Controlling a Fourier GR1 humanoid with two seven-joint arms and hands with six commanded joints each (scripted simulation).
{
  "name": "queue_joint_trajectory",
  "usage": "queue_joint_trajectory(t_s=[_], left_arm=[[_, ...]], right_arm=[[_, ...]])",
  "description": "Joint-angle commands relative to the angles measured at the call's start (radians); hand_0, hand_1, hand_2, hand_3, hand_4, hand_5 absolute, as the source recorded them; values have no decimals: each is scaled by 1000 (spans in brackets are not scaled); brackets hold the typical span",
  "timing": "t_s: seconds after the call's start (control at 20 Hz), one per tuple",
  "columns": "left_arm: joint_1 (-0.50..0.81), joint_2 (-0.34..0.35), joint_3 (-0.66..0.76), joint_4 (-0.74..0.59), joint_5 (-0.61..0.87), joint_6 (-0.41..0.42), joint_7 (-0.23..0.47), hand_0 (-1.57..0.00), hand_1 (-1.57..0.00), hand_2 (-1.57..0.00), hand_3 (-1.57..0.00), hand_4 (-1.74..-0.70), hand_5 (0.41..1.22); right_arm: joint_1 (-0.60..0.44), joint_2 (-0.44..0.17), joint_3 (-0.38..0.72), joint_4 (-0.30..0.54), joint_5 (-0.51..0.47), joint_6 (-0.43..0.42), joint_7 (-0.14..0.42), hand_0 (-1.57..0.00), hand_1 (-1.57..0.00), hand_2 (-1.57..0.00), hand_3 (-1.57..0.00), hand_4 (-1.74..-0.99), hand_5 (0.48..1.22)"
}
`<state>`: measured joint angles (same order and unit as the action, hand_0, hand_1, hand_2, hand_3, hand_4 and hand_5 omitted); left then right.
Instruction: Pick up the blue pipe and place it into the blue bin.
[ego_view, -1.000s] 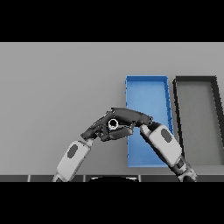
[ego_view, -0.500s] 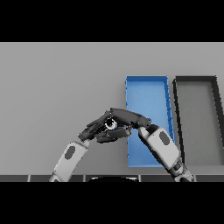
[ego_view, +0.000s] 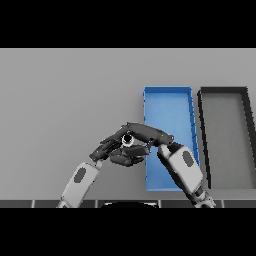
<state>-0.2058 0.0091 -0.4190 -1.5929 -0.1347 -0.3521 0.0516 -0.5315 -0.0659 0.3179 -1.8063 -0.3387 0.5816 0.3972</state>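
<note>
Little has been shifted since the earlier frames: both hands are still met at the same spot, with the right forearm drawn slightly toward 6 o'clock. Only a small round, pale end with a dark hole, taken to be the pipe (ego_view: 127, 139), is seen, and no blue colour can be made out on it. It is enclosed between the two hands, just beside the blue bin's (ego_view: 168, 90) left wall, at about 9 o'clock from the bin. The right hand (ego_view: 149, 135) is laid over it from 3 o'clock, fingers curled around it in a grip. The left hand (ego_view: 109, 148) is pressed in from 8 o'clock; whether its fingers are closed on the pipe cannot be told. A dark bin (ego_view: 223, 90) is set at 3 o'clock of the blue bin, just beside it, on the grey table (ego_view: 65, 95).
</note>
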Motion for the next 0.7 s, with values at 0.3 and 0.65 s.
queue_joint_trajectory(t_s=[0.3,0.65], left_arm=[[-3,4,-3,18,-6,0,20,-10,-9,-9,-8,-908,456],[2,4,-1,2,10,-8,75,-1,-1,-1,-1,-902,432]], right_arm=[[-148,11,-126,-20,-317,-113,208,-1571,-1571,-1571,-1571,-1741,1221],[-462,-134,-325,145,-404,-253,108,-1571,-1571,-1571,-1571,-1741,1221]])
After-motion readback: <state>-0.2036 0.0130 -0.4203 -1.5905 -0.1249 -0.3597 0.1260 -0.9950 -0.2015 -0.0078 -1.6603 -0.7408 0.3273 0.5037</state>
